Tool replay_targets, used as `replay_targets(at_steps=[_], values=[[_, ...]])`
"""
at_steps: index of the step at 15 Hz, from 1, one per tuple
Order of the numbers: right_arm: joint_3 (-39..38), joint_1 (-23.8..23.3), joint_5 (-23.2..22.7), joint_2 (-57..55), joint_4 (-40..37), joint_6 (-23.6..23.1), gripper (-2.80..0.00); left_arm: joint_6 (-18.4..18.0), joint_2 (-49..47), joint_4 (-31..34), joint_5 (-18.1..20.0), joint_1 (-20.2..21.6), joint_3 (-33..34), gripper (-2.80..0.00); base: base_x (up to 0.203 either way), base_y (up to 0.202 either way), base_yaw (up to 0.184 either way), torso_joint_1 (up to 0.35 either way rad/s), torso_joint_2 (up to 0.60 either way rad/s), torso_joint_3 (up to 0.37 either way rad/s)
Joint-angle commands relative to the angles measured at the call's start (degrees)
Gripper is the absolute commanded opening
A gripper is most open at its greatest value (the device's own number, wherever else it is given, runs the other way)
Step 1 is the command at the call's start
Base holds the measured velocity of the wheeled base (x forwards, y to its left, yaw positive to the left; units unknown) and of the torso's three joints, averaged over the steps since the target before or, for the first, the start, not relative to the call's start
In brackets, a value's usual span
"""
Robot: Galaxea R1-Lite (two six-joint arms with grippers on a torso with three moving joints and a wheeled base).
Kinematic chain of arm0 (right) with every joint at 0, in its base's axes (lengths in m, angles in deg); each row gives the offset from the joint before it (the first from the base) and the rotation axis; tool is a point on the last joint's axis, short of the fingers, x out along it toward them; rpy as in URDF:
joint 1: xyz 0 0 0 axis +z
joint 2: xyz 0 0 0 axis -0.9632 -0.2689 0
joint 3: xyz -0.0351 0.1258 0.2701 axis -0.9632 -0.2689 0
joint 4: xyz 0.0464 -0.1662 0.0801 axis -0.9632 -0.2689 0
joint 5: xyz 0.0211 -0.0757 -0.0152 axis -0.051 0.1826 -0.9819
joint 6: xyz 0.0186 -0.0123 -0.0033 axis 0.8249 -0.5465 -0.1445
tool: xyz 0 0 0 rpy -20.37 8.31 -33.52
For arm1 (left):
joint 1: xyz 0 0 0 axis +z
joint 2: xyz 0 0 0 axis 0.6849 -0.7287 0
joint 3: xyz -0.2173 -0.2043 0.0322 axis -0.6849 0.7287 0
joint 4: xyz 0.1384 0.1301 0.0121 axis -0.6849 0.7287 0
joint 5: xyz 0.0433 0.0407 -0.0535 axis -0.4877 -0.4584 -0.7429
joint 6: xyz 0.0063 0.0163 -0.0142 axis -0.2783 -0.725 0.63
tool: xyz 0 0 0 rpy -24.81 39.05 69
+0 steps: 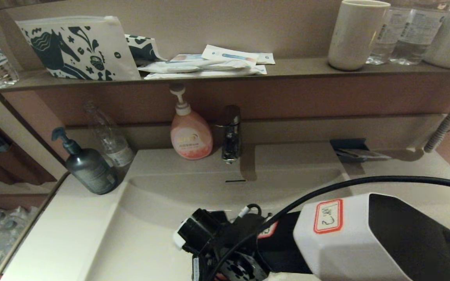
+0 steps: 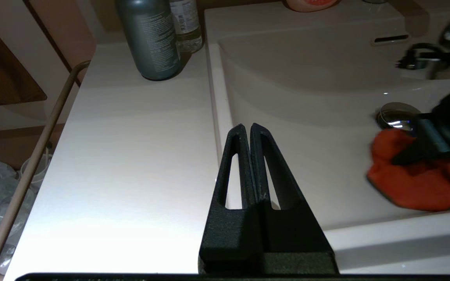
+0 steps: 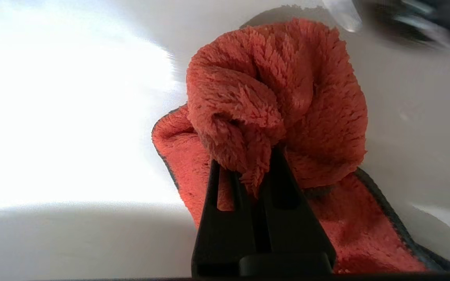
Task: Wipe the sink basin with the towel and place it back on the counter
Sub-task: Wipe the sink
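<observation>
The red-orange towel is bunched on the floor of the off-white sink basin, just in front of the chrome drain stopper. My right gripper is shut on a fold of it, with the rest of the cloth spread underneath. In the head view my right arm reaches down into the basin and hides the towel. My left gripper is shut and holds nothing. It hovers over the basin's left rim, beside the counter.
A dark pump bottle and a clear bottle stand at the counter's back left. A pink soap dispenser and the faucet stand behind the basin. The shelf above carries a pouch, packets and cups.
</observation>
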Motion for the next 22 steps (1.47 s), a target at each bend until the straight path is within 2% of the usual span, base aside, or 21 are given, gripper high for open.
replay_targets(at_steps=[1,4,9,10,14,16,22], values=[[5.4,0.9,0.2,-4.3,-0.1,0.0,-2.8,0.0,-0.1,0.0,0.0,0.0,0.0,-2.8,0.0,0.0,0.0,0.0,0.0,0.0],[13.7,1.4,1.0,-8.8,0.3,-2.6,-2.8,0.0,-0.1,0.0,0.0,0.0,0.0,-2.8,0.0,0.0,0.0,0.0,0.0,0.0],[14.2,0.8,10.1,-11.9,13.0,-14.8,-2.8,0.0,-0.1,0.0,0.0,0.0,0.0,-2.8,0.0,0.0,0.0,0.0,0.0,0.0],[14.2,0.3,10.4,-12.2,15.2,-15.9,-2.8,0.0,-0.1,0.0,0.0,0.0,0.0,-2.8,0.0,0.0,0.0,0.0,0.0,0.0],[14.2,-2.4,11.0,-12.2,16.3,-17.8,-2.8,0.0,-0.1,0.0,0.0,0.0,0.0,-2.8,0.0,0.0,0.0,0.0,0.0,0.0],[14.2,-4.8,14.1,-12.1,16.4,-19.6,-2.8,0.0,-0.1,0.0,0.0,0.0,0.0,-2.8,0.0,0.0,0.0,0.0,0.0,0.0],[12.0,-9.0,16.9,-11.3,15.7,-20.1,-2.8,0.0,-0.1,0.0,0.0,0.0,0.0,-2.8,0.0,0.0,0.0,0.0,0.0,0.0]])
